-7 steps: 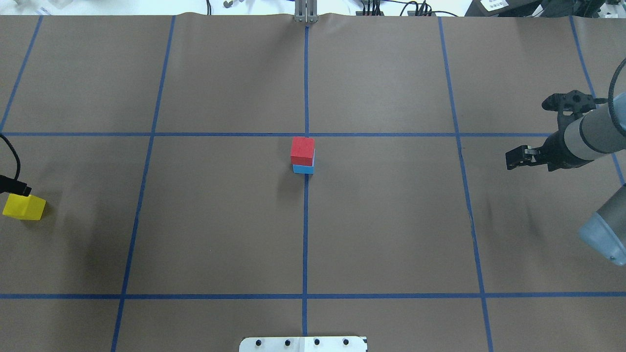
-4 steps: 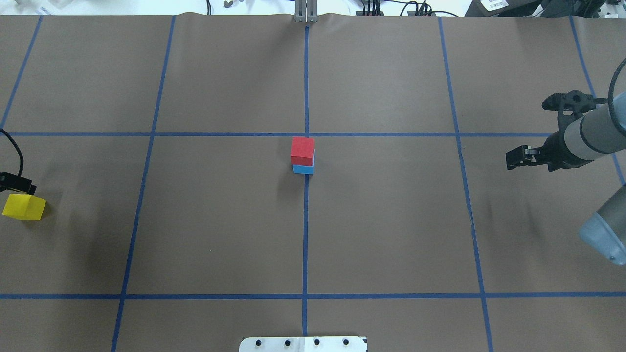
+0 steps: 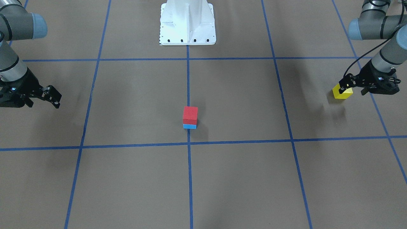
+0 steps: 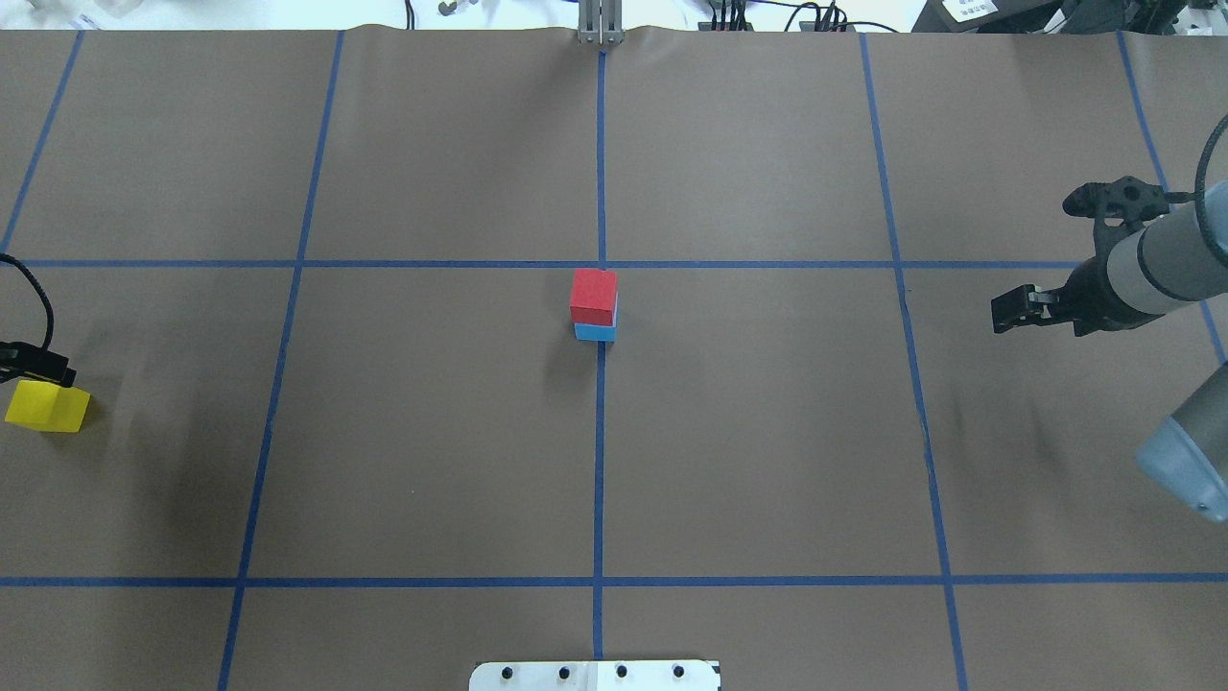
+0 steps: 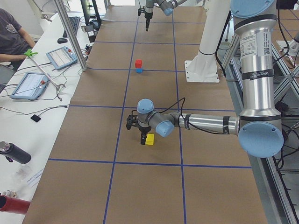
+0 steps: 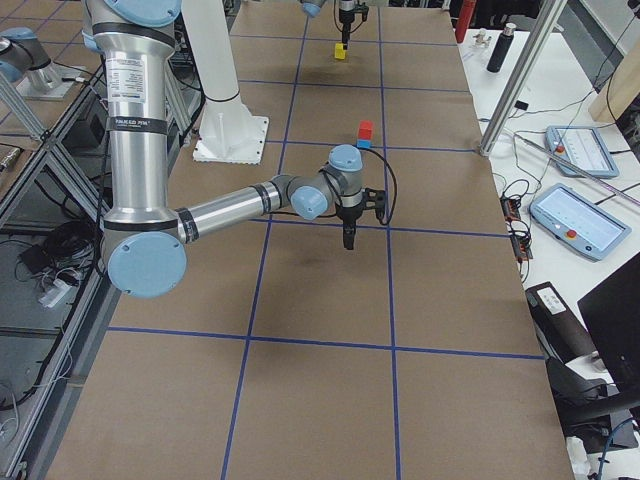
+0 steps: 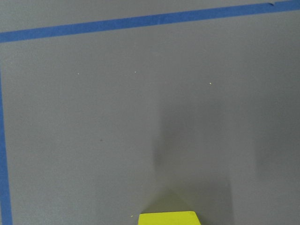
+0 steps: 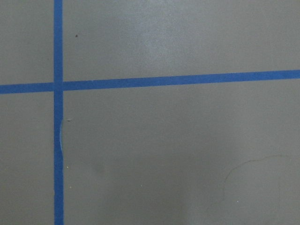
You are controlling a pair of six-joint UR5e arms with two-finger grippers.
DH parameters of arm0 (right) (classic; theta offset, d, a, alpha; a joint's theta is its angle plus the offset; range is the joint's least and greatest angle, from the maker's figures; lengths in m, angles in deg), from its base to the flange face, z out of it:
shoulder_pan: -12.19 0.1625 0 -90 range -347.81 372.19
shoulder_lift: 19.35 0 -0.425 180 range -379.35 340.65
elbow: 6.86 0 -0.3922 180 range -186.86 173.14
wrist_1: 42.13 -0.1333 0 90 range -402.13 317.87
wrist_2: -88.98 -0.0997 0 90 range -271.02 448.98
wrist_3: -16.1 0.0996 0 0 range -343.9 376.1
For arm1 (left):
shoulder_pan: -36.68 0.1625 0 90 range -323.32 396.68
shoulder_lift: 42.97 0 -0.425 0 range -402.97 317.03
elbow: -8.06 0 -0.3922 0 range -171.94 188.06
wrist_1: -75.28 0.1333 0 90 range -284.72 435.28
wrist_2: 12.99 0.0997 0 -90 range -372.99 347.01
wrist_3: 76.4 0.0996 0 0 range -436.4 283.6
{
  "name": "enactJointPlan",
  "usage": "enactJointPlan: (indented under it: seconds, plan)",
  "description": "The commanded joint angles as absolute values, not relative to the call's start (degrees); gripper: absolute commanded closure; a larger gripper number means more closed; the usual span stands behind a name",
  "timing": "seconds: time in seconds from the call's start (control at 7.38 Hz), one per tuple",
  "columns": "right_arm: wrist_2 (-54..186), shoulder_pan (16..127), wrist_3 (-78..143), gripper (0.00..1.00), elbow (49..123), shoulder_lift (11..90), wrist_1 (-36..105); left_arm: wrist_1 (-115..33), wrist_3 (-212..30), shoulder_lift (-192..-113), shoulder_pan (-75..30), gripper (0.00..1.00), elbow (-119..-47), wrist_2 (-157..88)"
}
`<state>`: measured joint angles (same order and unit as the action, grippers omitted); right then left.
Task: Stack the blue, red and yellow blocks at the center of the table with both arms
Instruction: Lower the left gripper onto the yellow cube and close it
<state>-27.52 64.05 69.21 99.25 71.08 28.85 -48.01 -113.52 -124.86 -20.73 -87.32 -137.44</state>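
Note:
A red block (image 4: 594,296) sits on a blue block (image 4: 595,332) at the table's center, where two tape lines cross. The yellow block (image 4: 46,408) lies alone at the far left edge, also visible as the yellow block (image 3: 342,93) in the front view. My left gripper (image 4: 34,365) hovers just above it, and its wrist view catches only the block's top edge (image 7: 168,218). No fingers show there, so the gripper reads as open. My right gripper (image 4: 1007,312) hangs open and empty at the far right, well away from the stack.
Blue tape lines divide the brown table into a grid. The white robot base (image 3: 187,22) stands at the table's near edge. A side desk with tablets (image 5: 28,84) and a metal post (image 5: 70,35) runs along the far side, with a person seated there.
The left gripper and its cable have shifted slightly over the yellow block. The right arm and all three blocks have stayed where they were.

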Motion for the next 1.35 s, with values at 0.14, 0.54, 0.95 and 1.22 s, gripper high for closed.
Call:
enactJointPlan:
  seconds: [0.14, 0.54, 0.95, 1.22]
  plan:
    - [-27.56, 64.05, 69.28, 0.0, 99.4, 71.18, 28.8, -47.95, -113.49, -125.06, -18.34, 0.0, -86.34, -137.53]
    - [-27.56, 64.05, 69.98, 0.0, 99.49, 71.09, 28.8, -48.03, -113.58, -124.97, -18.25, 0.0, -86.07, -139.37]
    - [-27.47, 63.96, 69.98, 0.0, 99.4, 70.83, 28.8, -47.59, -113.41, -124.71, -18.34, 0.19, -85.72, -139.2]
    - [-27.47, 63.87, 70.59, 0.0, 99.4, 70.56, 28.8, -47.25, -113.41, -124.97, -18.34, 1.0, -85.63, -139.37]
